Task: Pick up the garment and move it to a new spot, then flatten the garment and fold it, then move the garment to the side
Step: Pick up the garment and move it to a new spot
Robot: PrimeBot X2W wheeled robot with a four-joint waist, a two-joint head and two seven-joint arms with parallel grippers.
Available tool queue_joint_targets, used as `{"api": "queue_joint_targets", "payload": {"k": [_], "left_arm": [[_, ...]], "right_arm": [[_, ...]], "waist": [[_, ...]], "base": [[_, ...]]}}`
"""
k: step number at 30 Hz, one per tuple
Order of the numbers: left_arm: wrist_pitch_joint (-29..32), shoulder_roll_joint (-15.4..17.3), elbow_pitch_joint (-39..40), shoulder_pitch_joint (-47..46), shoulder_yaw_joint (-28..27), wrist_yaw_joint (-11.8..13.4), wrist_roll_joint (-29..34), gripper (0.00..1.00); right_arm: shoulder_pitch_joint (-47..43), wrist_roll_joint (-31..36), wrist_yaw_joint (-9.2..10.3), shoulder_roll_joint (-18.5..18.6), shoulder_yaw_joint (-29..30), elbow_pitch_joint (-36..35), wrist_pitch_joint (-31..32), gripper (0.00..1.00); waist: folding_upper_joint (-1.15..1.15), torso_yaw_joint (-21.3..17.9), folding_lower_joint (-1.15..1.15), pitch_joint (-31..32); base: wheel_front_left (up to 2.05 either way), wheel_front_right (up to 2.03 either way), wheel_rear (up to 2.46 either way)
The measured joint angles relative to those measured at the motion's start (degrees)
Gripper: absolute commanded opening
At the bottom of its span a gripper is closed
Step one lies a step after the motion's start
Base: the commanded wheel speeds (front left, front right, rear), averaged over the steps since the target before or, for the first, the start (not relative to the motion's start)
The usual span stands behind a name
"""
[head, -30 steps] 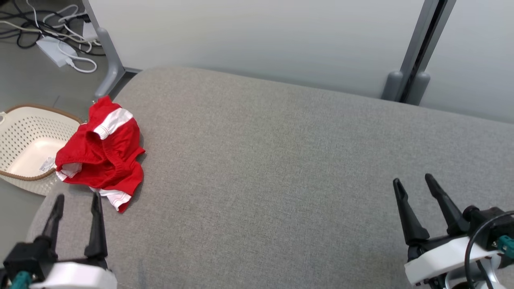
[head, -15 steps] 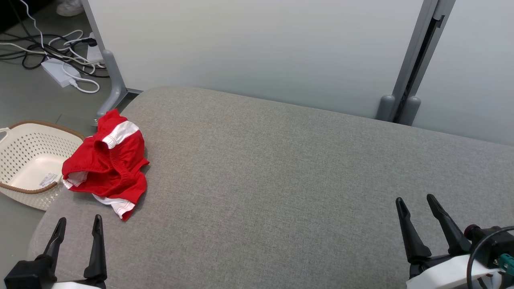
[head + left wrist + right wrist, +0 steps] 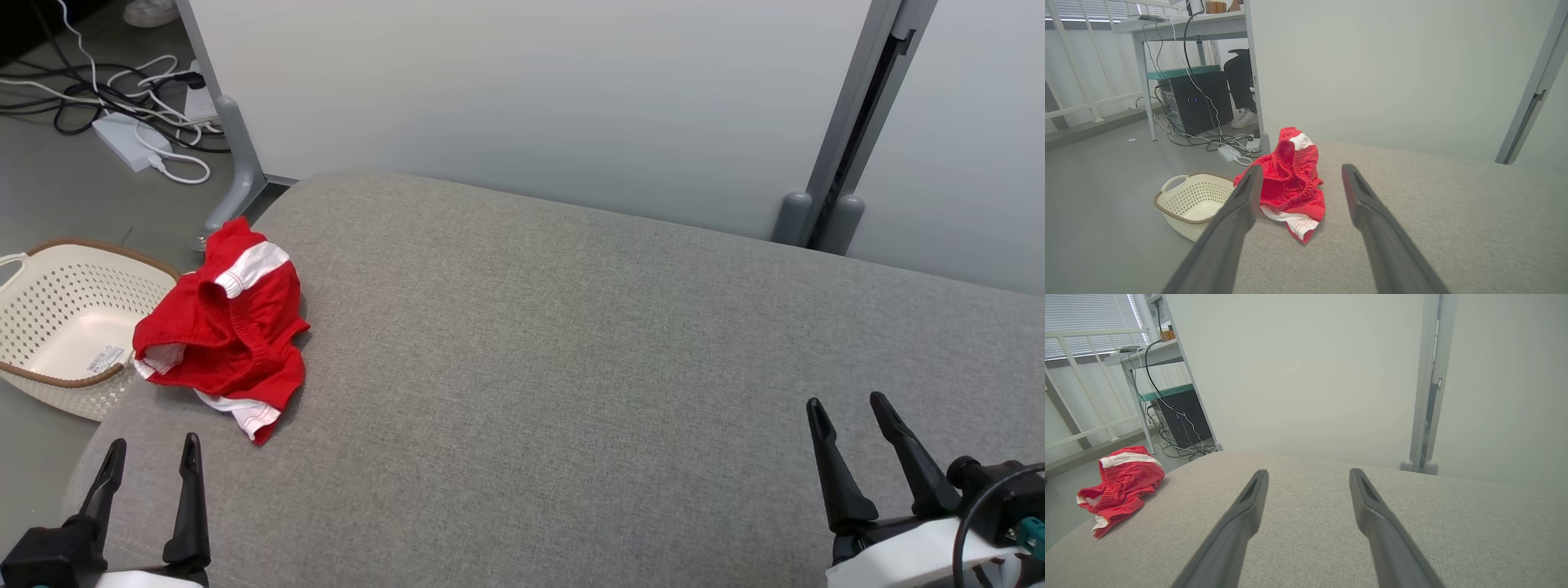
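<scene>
The garment (image 3: 224, 335) is a crumpled red heap with white striped trim. It lies at the left end of the grey cushioned surface (image 3: 571, 367), close to its edge. My left gripper (image 3: 153, 441) is open and empty at the lower left, a short way in front of the garment. In the left wrist view the garment (image 3: 1290, 179) sits just beyond the open left gripper (image 3: 1302, 167), not touched. My right gripper (image 3: 845, 400) is open and empty at the lower right, far from it. The right wrist view shows the garment (image 3: 1120, 486) far left of the right gripper (image 3: 1308, 471).
A cream perforated basket (image 3: 49, 269) with a brown rim stands on the floor just left of the garment. Cables and a power strip (image 3: 122, 90) lie on the floor at the back left. A pale partition with grey posts (image 3: 824, 196) runs behind the cushion.
The head camera has tilted, so the whole picture has shifted and both grippers show lower in it. The garment lies as before. Both grippers stay open.
</scene>
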State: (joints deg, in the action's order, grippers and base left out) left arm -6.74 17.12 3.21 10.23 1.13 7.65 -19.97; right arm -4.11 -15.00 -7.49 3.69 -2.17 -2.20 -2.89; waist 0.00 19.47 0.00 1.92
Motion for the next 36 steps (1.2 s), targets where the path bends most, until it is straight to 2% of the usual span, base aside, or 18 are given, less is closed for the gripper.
{"api": "queue_joint_targets", "payload": {"k": [6,9,12,17,24,36], "left_arm": [[-0.3,0.3,0.8,-2.1,-0.8,0.5,-0.4,1.0],[-0.3,0.9,0.8,-6.0,-1.4,0.5,-0.9,1.0],[-0.4,1.9,-2.4,-12.1,-1.8,-0.6,-1.7,1.0],[-1.9,1.9,-11.1,-18.7,-1.3,-2.7,-3.3,1.0],[-4.2,0.0,-26.3,-25.8,-0.3,-5.4,-5.4,1.0],[-6.4,-1.0,-45.1,-34.8,-0.1,-8.8,-7.4,1.0]], "right_arm": [[0.1,0.5,0.0,-0.1,0.5,-0.6,0.1,1.0],[0.6,1.4,0.0,0.3,0.7,-1.4,1.0,1.0],[2.8,2.5,0.0,1.5,0.9,-3.4,2.5,1.0],[5.4,4.1,-0.01,3.7,1.2,-6.6,4.9,1.0],[6.5,6.1,0.0,6.0,3.2,-10.5,7.0,1.0],[6.7,6.3,0.0,7.1,4.9,-14.1,9.0,1.0]], "waist": [[0.0,0.4,0.0,-1.1],[0.0,0.4,0.0,-2.6],[0.0,0.0,0.0,-5.5],[0.0,-1.0,0.0,-10.4],[0.0,-2.8,0.0,-16.9],[0.0,-3.9,0.0,-21.9]], "base": [[0.0,0.0,0.0],[0.0,0.0,0.0],[0.0,0.0,0.0],[0.0,0.0,0.0],[0.0,0.0,0.0],[0.0,0.0,0.0]]}}
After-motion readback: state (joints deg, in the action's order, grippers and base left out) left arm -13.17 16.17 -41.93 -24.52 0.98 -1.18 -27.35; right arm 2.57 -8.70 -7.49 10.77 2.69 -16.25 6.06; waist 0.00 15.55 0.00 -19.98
